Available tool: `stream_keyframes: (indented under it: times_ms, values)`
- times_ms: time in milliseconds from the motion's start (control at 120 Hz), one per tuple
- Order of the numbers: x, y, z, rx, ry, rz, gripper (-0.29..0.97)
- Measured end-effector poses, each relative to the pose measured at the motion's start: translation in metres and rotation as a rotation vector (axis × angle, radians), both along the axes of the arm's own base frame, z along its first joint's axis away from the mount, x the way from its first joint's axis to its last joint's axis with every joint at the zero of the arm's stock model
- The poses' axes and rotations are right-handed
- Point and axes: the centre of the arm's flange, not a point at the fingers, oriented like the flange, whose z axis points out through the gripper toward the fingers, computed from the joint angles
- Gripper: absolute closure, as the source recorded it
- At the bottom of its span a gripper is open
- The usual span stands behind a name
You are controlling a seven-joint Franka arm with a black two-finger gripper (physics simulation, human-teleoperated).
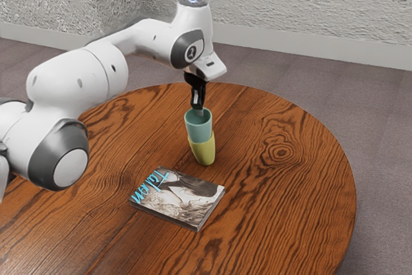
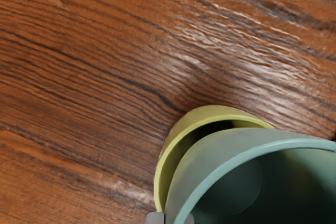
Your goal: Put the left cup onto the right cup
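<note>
1 teal cup (image 1: 198,124), 1 yellow cup (image 1: 205,151)

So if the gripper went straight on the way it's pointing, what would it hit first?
The teal cup: the gripper points straight down at its rim, seemingly right at it. That cup sits nested in the yellow-green cup on the wooden table.
</note>
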Motion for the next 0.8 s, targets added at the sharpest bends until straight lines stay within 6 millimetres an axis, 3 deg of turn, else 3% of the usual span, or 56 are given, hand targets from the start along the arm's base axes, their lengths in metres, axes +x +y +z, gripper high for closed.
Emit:
stream_keyframes:
  times_ms: [133,200,325,442,633,800]
  values:
    - [0.003,0.004,-0.014,0.0,0.007,0.006,0.78]
    - [0.003,0.005,-0.014,-0.003,0.005,0.007,0.63]
    - [0.001,0.004,-0.001,-0.009,-0.009,0.004,0.37]
    - [-0.001,0.002,0.009,-0.013,-0.017,0.0,0.21]
    - [-0.015,0.005,0.034,-0.017,-0.016,0.002,0.09]
    - [-0.044,0.014,0.06,-0.012,0.007,0.013,0.04]
